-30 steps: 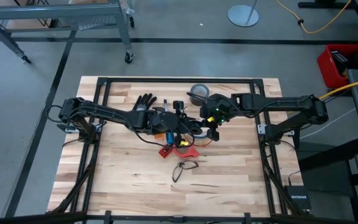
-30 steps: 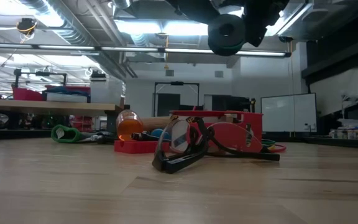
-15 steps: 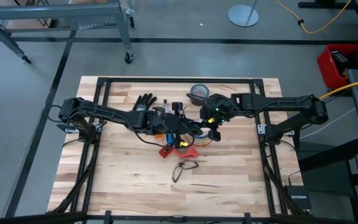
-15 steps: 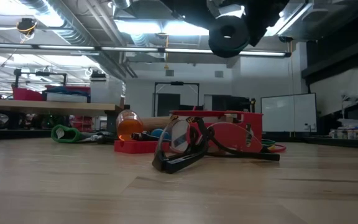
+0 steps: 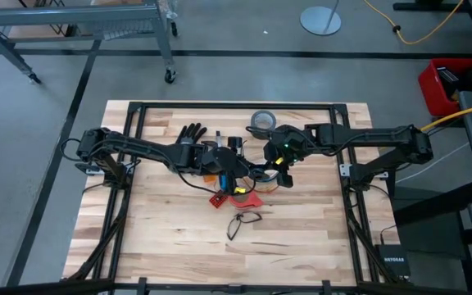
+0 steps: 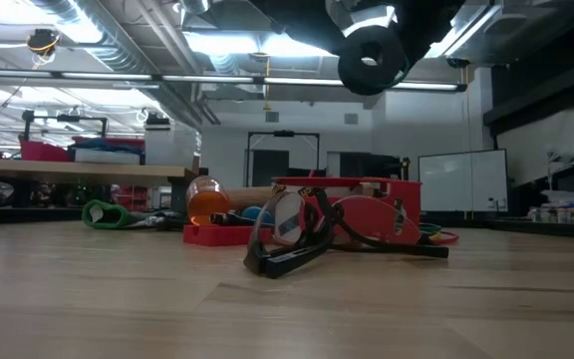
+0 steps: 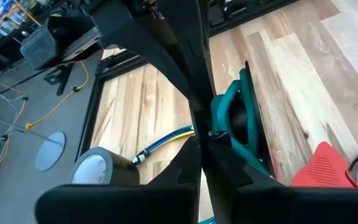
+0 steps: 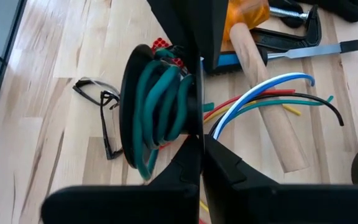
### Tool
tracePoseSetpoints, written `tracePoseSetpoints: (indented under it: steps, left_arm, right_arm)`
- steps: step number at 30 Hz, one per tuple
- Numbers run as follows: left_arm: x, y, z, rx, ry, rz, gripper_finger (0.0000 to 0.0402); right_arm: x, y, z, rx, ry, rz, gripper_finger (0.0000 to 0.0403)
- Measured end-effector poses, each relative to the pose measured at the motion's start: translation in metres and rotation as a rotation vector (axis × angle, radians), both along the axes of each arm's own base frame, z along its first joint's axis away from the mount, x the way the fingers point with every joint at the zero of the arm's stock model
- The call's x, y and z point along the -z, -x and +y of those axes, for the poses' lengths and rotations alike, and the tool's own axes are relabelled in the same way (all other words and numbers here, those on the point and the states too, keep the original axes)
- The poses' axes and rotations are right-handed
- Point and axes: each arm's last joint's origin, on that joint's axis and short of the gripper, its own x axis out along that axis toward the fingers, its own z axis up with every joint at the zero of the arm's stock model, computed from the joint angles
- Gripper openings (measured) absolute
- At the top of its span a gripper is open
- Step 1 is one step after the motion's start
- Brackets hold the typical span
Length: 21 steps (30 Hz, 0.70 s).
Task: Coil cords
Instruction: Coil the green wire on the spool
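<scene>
Both grippers pinch one teal coil above the middle of the table.

From the right gripper (image 8: 199, 134), clamped on the teal bundle of cords (image 8: 160, 102), we move out to the left gripper (image 7: 199, 140), closed on the same loops. Loose blue, white, red and black cords (image 8: 272, 93) lie on the pale wooden table (image 5: 162, 238) beside a wooden handle (image 8: 269, 99). Safety glasses (image 6: 287, 239) lie in front of red parts (image 6: 362, 209). A roll of duct tape (image 5: 260, 120) and a black glove (image 5: 191, 132) sit farther back. Behind we see a workshop room with benches; the held coil shows at the top of the low view.
</scene>
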Motion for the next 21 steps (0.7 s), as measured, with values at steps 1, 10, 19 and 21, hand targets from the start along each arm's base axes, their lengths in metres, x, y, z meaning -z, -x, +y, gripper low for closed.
tracePoseSetpoints:
  steps: [1, 10, 19, 21]
  left_arm:
    - [0.000, 0.000, 0.000, 0.003, 0.002, 0.000, 0.0004]
    - [0.000, 0.000, 0.002, 0.004, 0.009, -0.001, 0.0001]
    - [-0.009, 0.006, 0.012, -0.043, 0.056, -0.025, 0.0000]
    - [-0.011, 0.008, 0.013, -0.048, 0.061, -0.027, 0.0000]
  right_arm:
    - [0.000, 0.000, 0.000, 0.000, 0.000, 0.000, 0.0005]
    - [0.001, 0.001, 0.000, 0.005, 0.001, 0.009, 0.0005]
    - [-0.006, 0.000, -0.001, 0.013, 0.000, 0.001, 0.0005]
    - [-0.012, 0.001, -0.001, 0.016, 0.004, -0.008, 0.0006]
